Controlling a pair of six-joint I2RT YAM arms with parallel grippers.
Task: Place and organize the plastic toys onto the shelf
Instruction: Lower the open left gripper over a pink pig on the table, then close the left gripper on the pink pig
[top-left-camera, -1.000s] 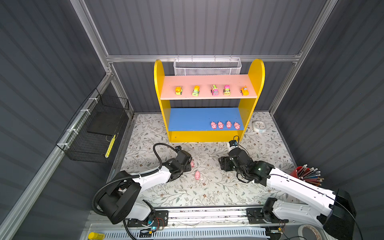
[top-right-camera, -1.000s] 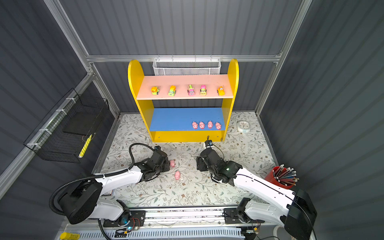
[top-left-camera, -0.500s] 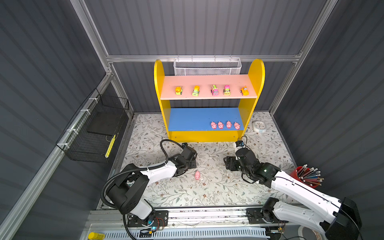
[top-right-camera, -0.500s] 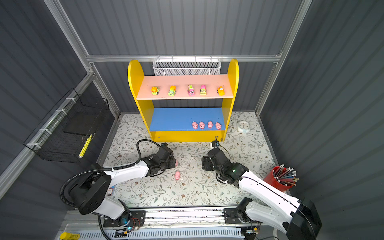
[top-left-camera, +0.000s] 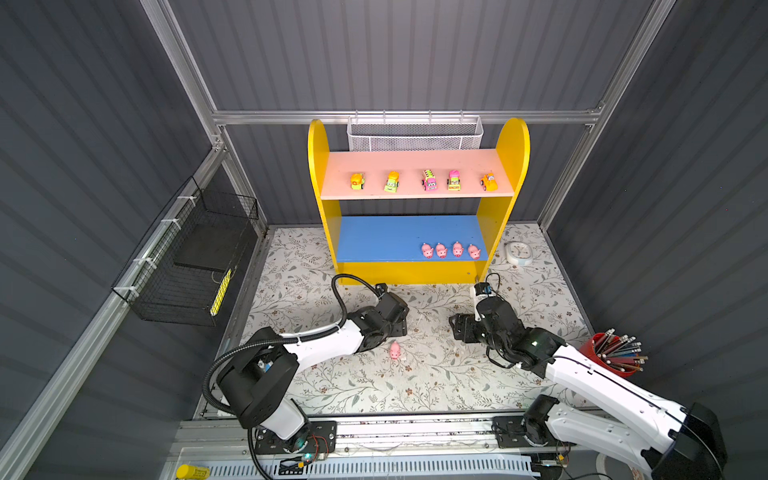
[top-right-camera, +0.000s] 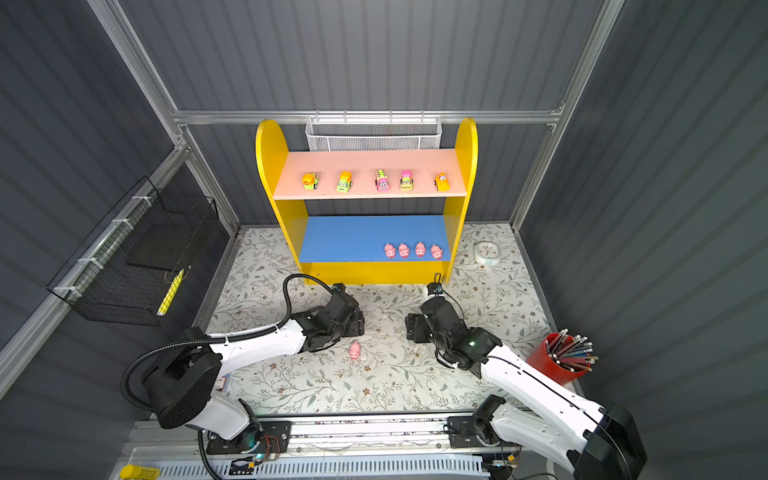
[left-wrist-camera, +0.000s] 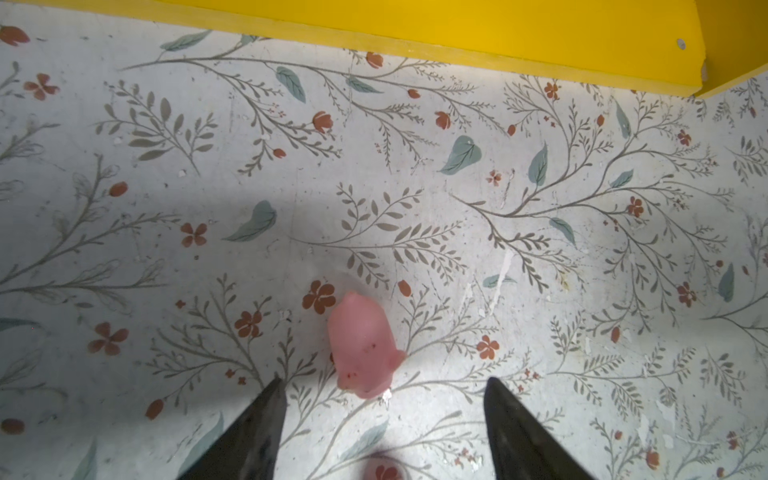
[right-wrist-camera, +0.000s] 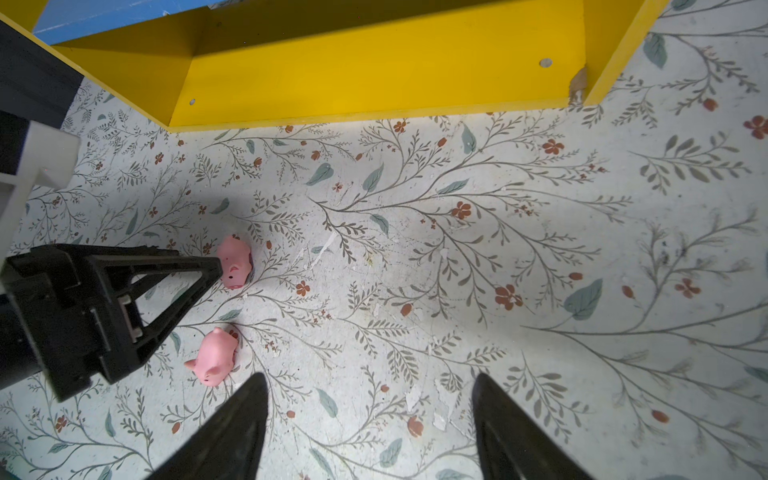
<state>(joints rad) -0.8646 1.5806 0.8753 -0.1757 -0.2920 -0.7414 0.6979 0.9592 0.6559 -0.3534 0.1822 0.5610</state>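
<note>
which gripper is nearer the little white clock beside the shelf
Right. The right gripper is low over the mat, in front of the clock and toward the middle. The left gripper is farther across, beyond the right one.

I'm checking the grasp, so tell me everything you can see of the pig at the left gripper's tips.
The pig is a tiny smooth pink figure, plastic by its look, with a rounded body, small ears and dark dot eyes. It lies loose on the floral mat before the shelf, one end between the tips of the open left gripper; contact with them cannot be told.
</note>
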